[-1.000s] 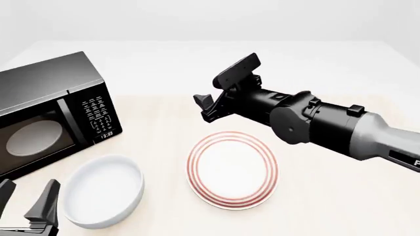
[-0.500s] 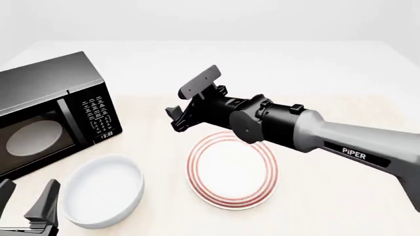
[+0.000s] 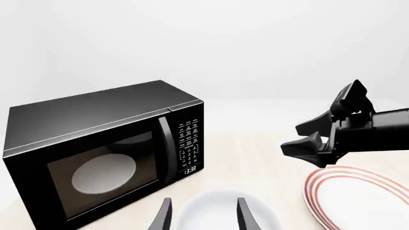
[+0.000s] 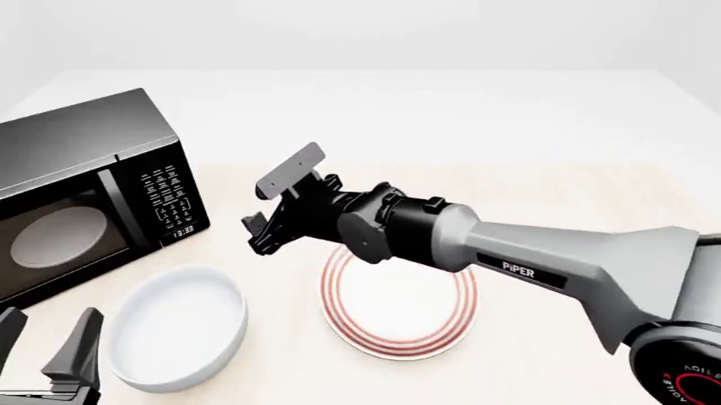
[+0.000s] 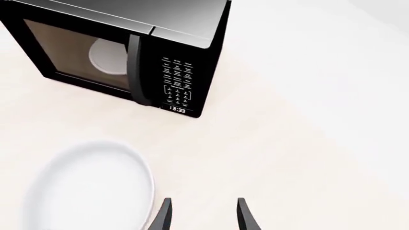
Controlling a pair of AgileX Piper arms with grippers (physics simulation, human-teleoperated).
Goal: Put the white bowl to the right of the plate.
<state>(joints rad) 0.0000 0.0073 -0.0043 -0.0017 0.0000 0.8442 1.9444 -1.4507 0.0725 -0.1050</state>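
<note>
Red-ringed plate (image 4: 397,291) absent from right wrist view; white bowl (image 5: 89,184) visible; both end effectors wide.

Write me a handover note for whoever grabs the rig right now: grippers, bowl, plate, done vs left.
Left gripper: open, empty, parked at the near left table edge beside the white bowl, not touching it.
Right gripper: jaws open, empty, arm reaching across above the plate toward the bowl, not at it yet.
White bowl: upright on the table, left of the plate, in front of the black microwave.
Plate: flat on the table, centre.
Done: nothing grasped; the bowl sits on the wrong side.
Left: grip the bowl's rim, lift it, carry it over or around the plate, set it down on the plate's right.
</note>
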